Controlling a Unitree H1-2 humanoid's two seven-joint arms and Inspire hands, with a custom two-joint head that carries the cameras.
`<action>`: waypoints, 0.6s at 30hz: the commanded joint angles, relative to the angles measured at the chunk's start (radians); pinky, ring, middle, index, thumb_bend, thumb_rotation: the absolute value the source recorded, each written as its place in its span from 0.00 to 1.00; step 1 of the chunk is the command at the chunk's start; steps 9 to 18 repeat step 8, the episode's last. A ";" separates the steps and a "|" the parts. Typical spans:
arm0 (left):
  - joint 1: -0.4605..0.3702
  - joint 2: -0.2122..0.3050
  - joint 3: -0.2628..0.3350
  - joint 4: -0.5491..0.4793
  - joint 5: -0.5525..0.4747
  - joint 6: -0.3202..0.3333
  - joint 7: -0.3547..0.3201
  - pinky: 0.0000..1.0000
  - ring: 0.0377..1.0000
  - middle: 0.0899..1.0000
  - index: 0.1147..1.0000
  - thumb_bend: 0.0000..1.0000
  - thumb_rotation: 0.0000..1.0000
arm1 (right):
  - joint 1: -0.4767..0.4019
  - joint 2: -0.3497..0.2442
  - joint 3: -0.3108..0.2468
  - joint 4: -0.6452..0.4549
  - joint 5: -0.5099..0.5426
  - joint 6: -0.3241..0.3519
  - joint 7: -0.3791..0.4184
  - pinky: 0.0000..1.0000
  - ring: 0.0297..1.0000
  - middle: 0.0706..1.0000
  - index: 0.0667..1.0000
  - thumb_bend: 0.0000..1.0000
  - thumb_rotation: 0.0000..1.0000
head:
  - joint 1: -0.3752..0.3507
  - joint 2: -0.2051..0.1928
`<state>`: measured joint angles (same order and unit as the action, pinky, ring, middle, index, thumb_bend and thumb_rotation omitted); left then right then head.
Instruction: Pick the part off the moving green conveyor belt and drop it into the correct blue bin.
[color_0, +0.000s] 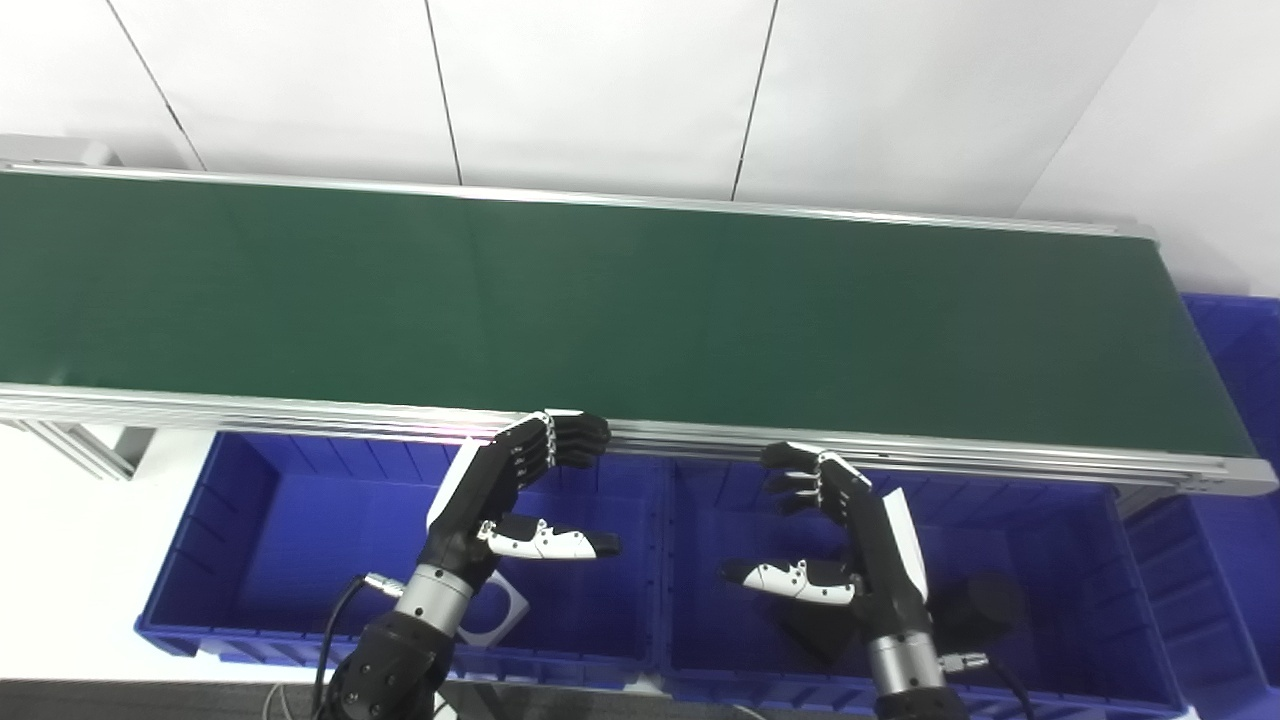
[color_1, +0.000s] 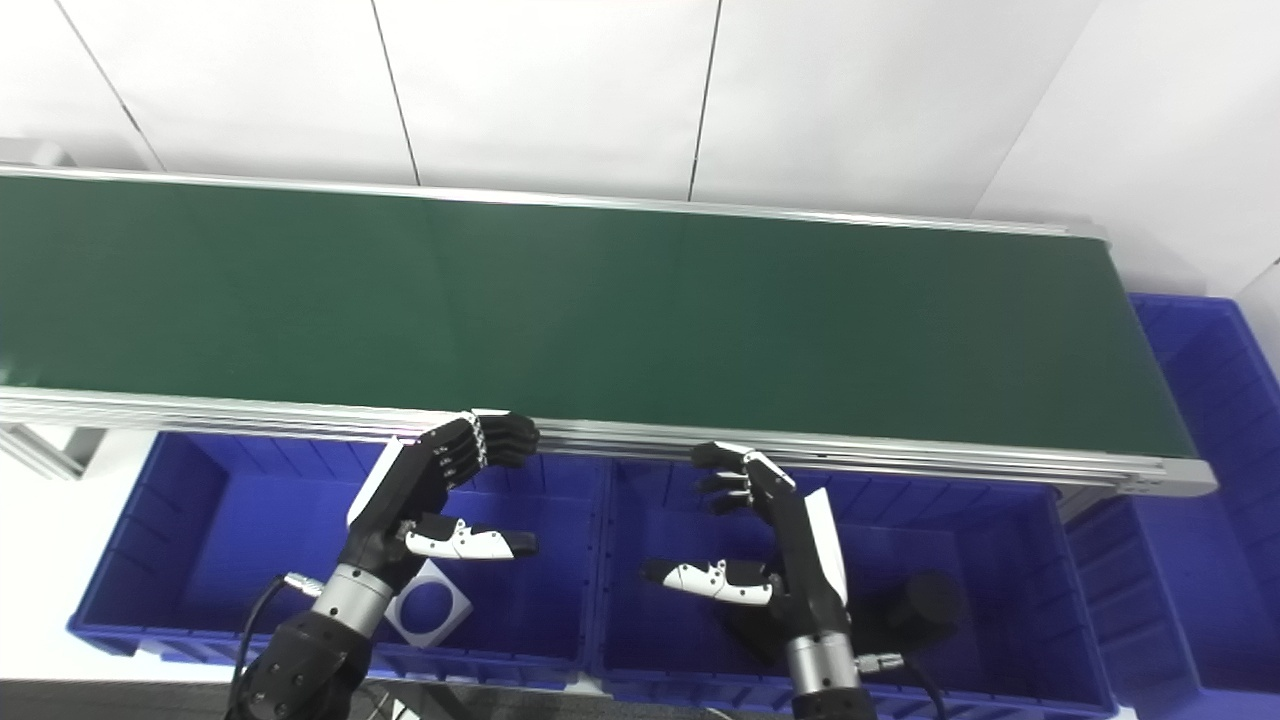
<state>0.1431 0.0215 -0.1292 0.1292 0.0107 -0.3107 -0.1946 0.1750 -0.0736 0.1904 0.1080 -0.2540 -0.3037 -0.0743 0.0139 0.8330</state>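
Conveyor belt (color_0: 600, 310): a dark green band running from the left edge to the right side of both views, framed by silver aluminium rails; no part shows anywhere on its surface.
Left blue bin (color_0: 240, 500): sits below the belt's near rail, at the left; its right wall meets the wall of the neighbouring bin.
White square part (color_1: 428, 603): a flat white plate with a round hole through its middle, lying on the left bin's floor near the front wall, partly hidden by the left wrist in the left eye view.
Left hand (color_0: 505, 495): hovers over the left bin near its right wall, holding nothing; fingers (color_0: 570, 440) are curled at the level of the belt's near rail, thumb stretched out sideways toward the right, a wide gap between them.
Right hand (color_0: 850, 540): hovers over the middle bin's left half, holding nothing; fingers bent forward near the rail, thumb pointing left, well apart from them.
Middle blue bin (color_0: 1080, 560): sits below the near rail, right of the left bin.
Black part (color_1: 925, 600): a dark, roundish piece resting on the middle bin's floor just right of the right wrist; its exact shape is hard to tell.
Right blue bin (color_1: 1210, 400): stands past the belt's right end, only partly in view.
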 joint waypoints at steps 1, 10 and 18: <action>-0.006 0.005 0.001 -0.014 -0.005 -0.031 0.007 0.65 0.67 0.65 0.60 0.93 0.00 | -0.009 0.008 0.003 -0.018 0.003 -0.052 0.004 0.54 0.62 0.68 0.66 0.86 0.17 | 0.001 0.001; -0.004 0.026 0.010 -0.007 -0.028 -0.040 -0.008 0.66 0.67 0.65 0.61 0.93 0.01 | -0.011 0.030 0.011 -0.001 -0.008 -0.049 -0.006 0.55 0.63 0.68 0.66 0.84 0.16 | -0.062 -0.019; -0.004 0.026 0.010 -0.007 -0.028 -0.040 -0.008 0.66 0.67 0.65 0.61 0.93 0.01 | -0.011 0.030 0.011 -0.001 -0.008 -0.049 -0.006 0.55 0.63 0.68 0.66 0.84 0.16 | -0.062 -0.019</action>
